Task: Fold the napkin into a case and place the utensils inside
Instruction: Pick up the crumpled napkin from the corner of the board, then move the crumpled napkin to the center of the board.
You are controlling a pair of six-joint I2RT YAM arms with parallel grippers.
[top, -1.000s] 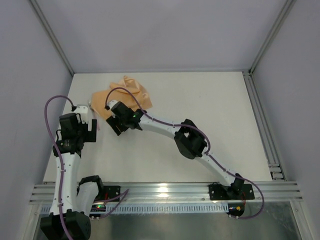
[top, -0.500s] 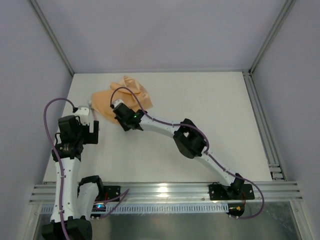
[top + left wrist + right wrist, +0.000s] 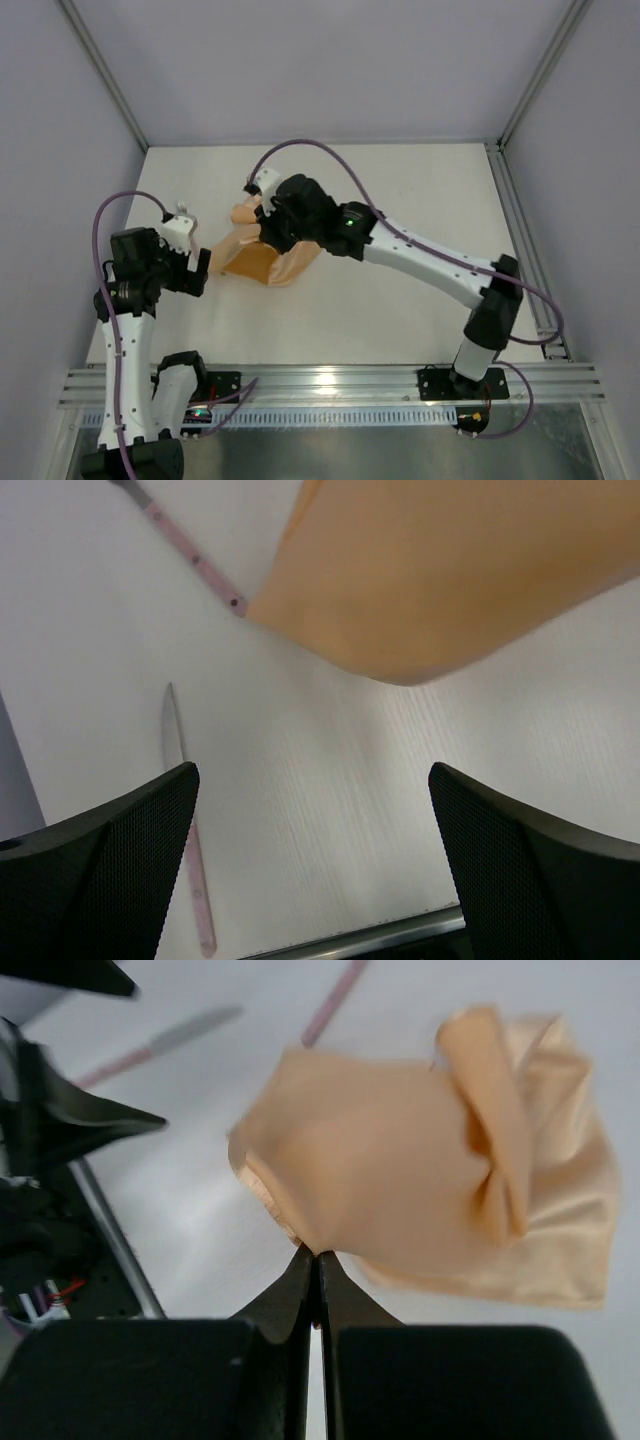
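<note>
The peach-orange napkin (image 3: 262, 260) hangs crumpled above the table's left part, and my right gripper (image 3: 318, 1253) is shut on its edge. The cloth (image 3: 400, 1160) droops away from the pinched point in loose folds. In the top view the right wrist (image 3: 300, 212) covers the grip. My left gripper (image 3: 312, 780) stands open just left of the cloth (image 3: 450, 570), nothing between its fingers (image 3: 197, 266). Two utensils lie on the table: a knife (image 3: 183, 800) with a pink handle beside the left finger, and another pink handle (image 3: 195, 560) reaching under the napkin. Both utensils (image 3: 165, 1042) also show in the right wrist view.
A metal rail (image 3: 330, 380) runs along the table's near edge, and its lip (image 3: 400, 932) shows at the bottom of the left wrist view. Frame posts (image 3: 105, 80) and grey walls close the left, back and right sides. A rail (image 3: 525, 250) lines the right edge.
My right gripper has shut on the napkin and raised it, drawing it nearer and to the right. The right arm has swung up over the cloth. The left arm has shifted slightly to the right.
</note>
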